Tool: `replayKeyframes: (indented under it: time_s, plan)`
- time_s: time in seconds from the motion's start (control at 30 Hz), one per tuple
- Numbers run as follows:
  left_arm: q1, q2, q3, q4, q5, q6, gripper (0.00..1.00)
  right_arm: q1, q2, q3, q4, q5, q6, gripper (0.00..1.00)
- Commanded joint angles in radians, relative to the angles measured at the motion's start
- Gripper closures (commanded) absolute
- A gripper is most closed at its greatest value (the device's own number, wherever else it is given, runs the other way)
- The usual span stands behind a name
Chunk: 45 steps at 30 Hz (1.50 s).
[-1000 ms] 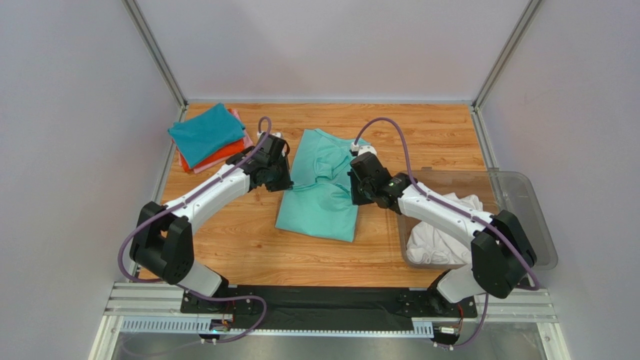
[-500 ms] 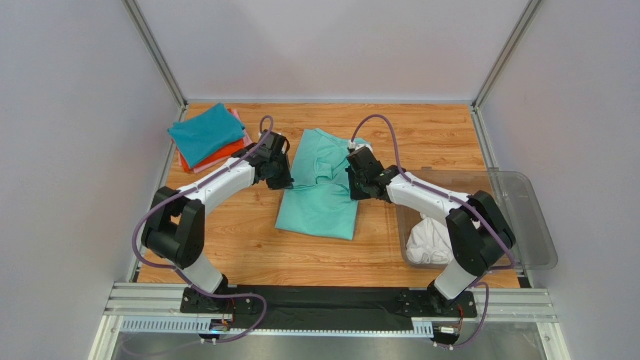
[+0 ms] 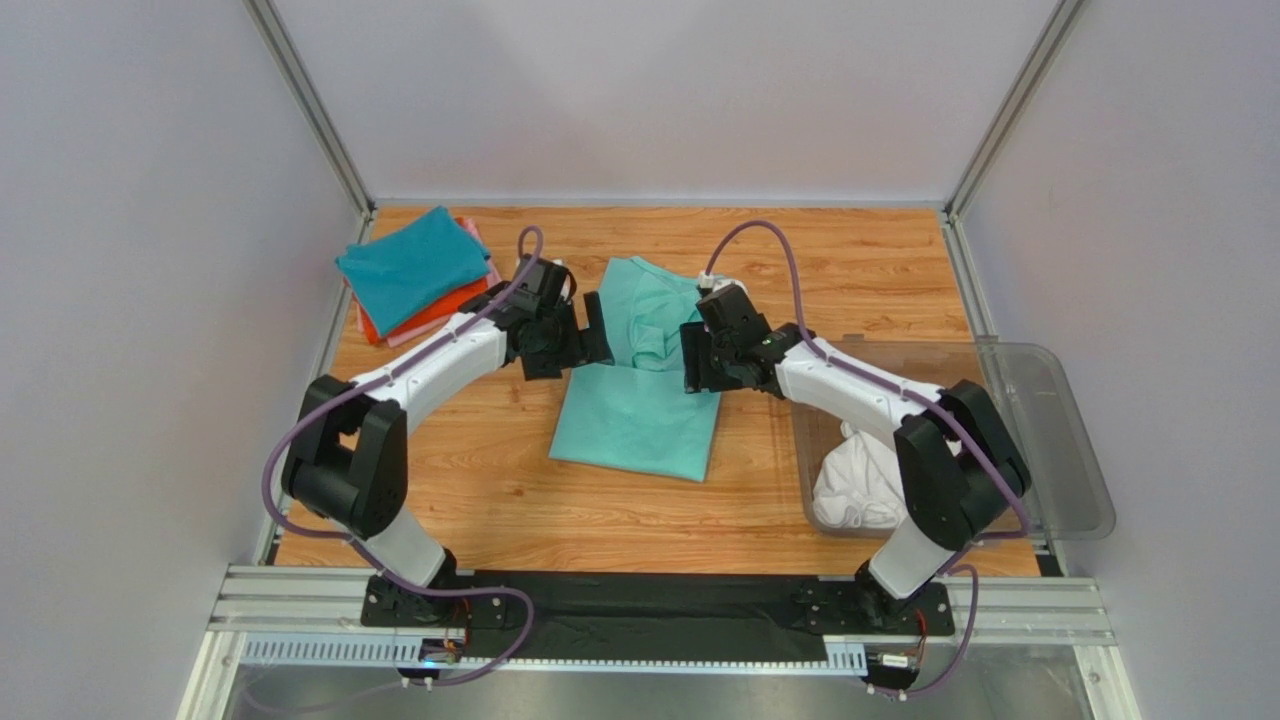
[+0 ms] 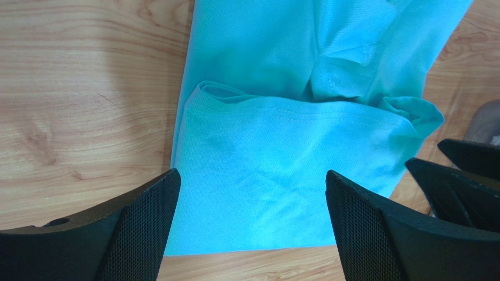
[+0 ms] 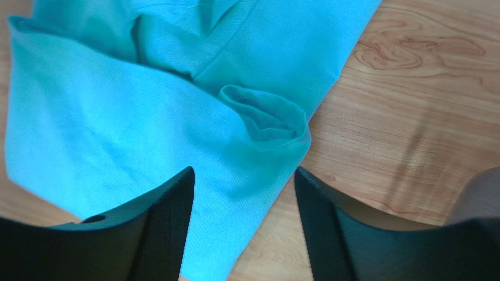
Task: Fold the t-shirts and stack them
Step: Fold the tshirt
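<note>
The mint-green shirt (image 3: pixel 639 405) lies at the centre of the frame, its lower part doubled over itself. It looks mid-fold to me. The left gripper (image 3: pixel 594 330) and right gripper (image 3: pixel 693 360) hover at its sides, jaws spread, gripping nothing. Next is probably one more fold, then a carry to the folded stack (image 3: pixel 413 270) at upper left, which calls for a pinch through every layer.

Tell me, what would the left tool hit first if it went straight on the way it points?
Probably the mint-green t-shirt: the left tool points down at its folded-over layer, nothing visible between; depth is unclear.
</note>
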<state>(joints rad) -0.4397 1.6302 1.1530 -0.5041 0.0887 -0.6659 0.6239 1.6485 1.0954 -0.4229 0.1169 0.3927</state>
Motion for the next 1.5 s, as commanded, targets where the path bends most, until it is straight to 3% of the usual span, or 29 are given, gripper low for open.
replayKeyframes:
  time_s: [0.0,0.03,0.07,0.3,0.43,0.7,0.97,1.0,1.17,1.47]
  plan:
    - [0.006,-0.111,0.005,-0.002,0.017,0.000,0.00,-0.004,-0.130,0.006,0.004,-0.069,0.012,0.33]
    - [0.006,-0.148,-0.016,-0.002,0.032,-0.004,0.00,-0.001,-0.150,-0.020,0.009,-0.082,0.020,0.23]
    - [0.006,-0.165,-0.030,-0.001,0.042,-0.006,0.00,0.000,-0.171,-0.035,0.010,-0.103,0.024,0.00]
    - [0.004,-0.406,-0.237,-0.002,0.097,-0.041,0.00,0.088,-0.406,-0.207,0.032,-0.168,0.113,0.00]
    - [0.004,-0.539,-0.408,-0.011,0.097,-0.067,0.00,0.180,-0.499,-0.325,0.088,-0.132,0.213,0.00]
    - [0.006,-0.720,-0.614,0.015,0.049,-0.138,0.06,0.237,-0.685,-0.581,0.234,-0.020,0.457,0.00]
    - [0.013,-0.609,-0.641,0.099,0.014,-0.153,0.10,0.264,-0.704,-0.628,0.260,-0.019,0.488,0.00]
    - [0.016,-0.574,-0.635,0.111,0.026,-0.150,0.16,0.267,-0.701,-0.628,0.260,-0.020,0.488,0.00]
    - [0.027,-0.506,-0.628,0.159,0.003,-0.162,0.23,0.278,-0.682,-0.625,0.260,-0.011,0.482,0.00]
    - [0.033,-0.368,-0.615,0.231,0.042,-0.158,0.47,0.277,-0.659,-0.620,0.259,-0.005,0.469,0.00]
